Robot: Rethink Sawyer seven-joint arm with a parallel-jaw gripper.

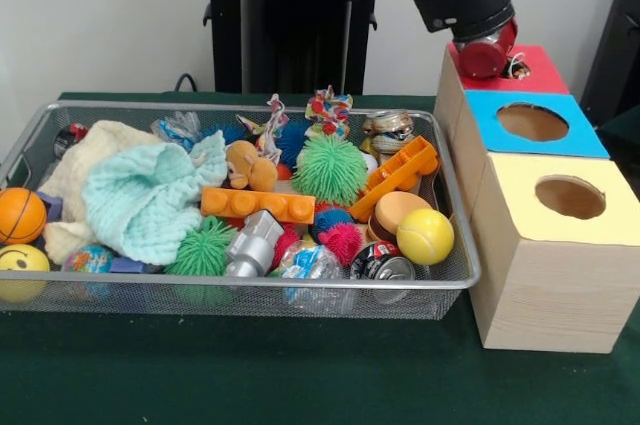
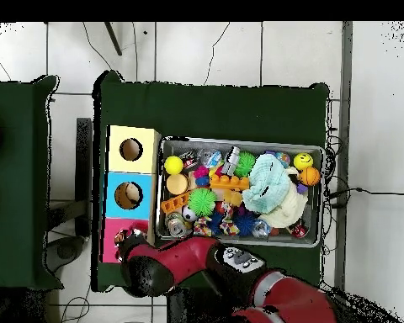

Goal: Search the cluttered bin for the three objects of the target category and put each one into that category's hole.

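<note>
My gripper (image 1: 487, 57) hangs right over the red-topped box (image 1: 543, 72), and its tip covers the spot where that box's hole would be. A small mottled thing (image 1: 517, 67) shows beside the tip; whether it is held cannot be seen. In the overhead view the gripper (image 2: 131, 244) sits over the pink-red box (image 2: 113, 240). The blue box (image 1: 590, 140) and the yellow box (image 1: 520, 195) each show an open round hole. The wire bin (image 1: 455, 235) holds a yellow ball (image 1: 425, 235), a basketball (image 1: 20, 215), a smiley ball (image 1: 20, 260) and cans (image 1: 380, 263).
Also in the bin are green spiky balls (image 1: 328, 170), an orange brick (image 1: 258, 205), a teal cloth (image 1: 150, 200), a cream cloth (image 1: 90, 150), a plush monkey (image 1: 248, 165) and a rope toy (image 1: 328, 105). The three boxes stand in a row against the bin's end.
</note>
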